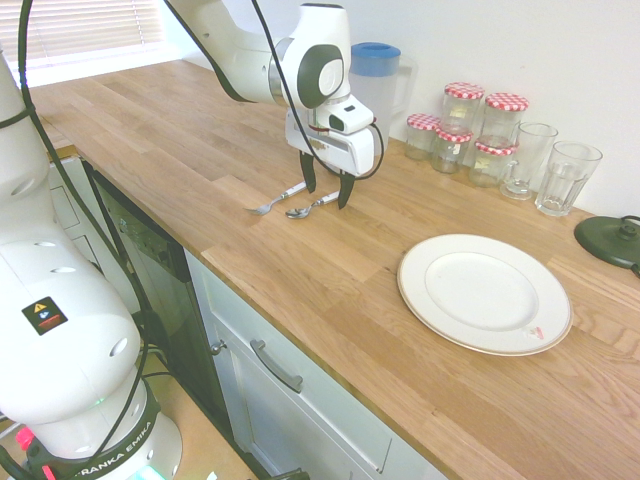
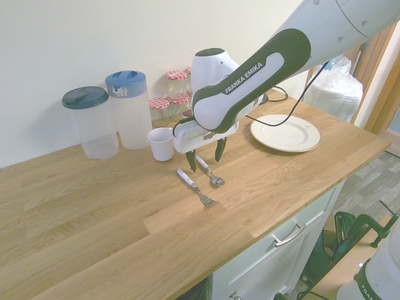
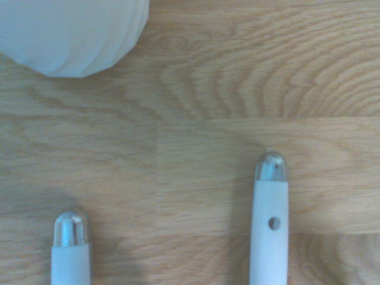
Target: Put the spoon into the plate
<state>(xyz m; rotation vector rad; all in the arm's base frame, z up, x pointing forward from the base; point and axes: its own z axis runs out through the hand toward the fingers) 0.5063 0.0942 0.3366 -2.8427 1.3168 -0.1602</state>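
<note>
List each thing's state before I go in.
Pincer: open, over the spoon handle, holding nothing.
Spoon: on the counter, off the plate.
Fork: on the counter beside the spoon.
Plate: upright, flat.
Cup: upright.
Jars: lidded.

Arm, Franka, white with dark panels, one: reaching over the worktop from its cabinet-side edge, forearm sloping down. Wrist (image 1: 325, 65), one: hanging above the worktop, inward of that edge. Gripper (image 1: 328, 194), two-finger, one: pointing downward, dark fingers (image 2: 220, 150) standing wide apart.

In the wrist view, the cup (image 3: 74, 35) is cut off.
</note>
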